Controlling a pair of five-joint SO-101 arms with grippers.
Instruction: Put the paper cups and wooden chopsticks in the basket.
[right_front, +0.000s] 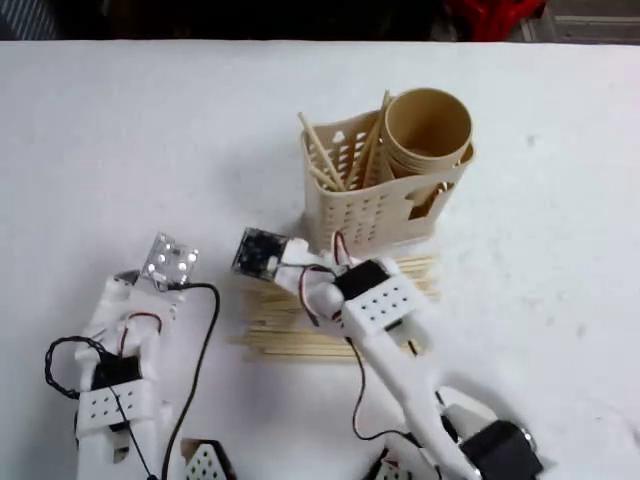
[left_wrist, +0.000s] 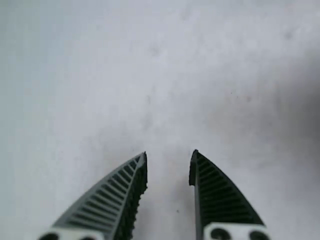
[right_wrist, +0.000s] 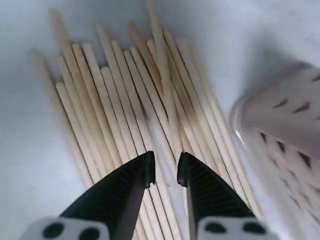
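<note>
Some wooden chopsticks (right_front: 283, 332) beneath right arm (right_front: 385, 300)

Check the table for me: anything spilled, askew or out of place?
Nothing looks damaged. A pile of wooden chopsticks lies on the table in front of the basket, not yet in it. The paper cups sit inside, beside a few leaning chopsticks.

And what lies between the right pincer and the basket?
Loose wooden chopsticks lie in the stretch between the right pincer and the basket; the right wrist view shows this.
</note>
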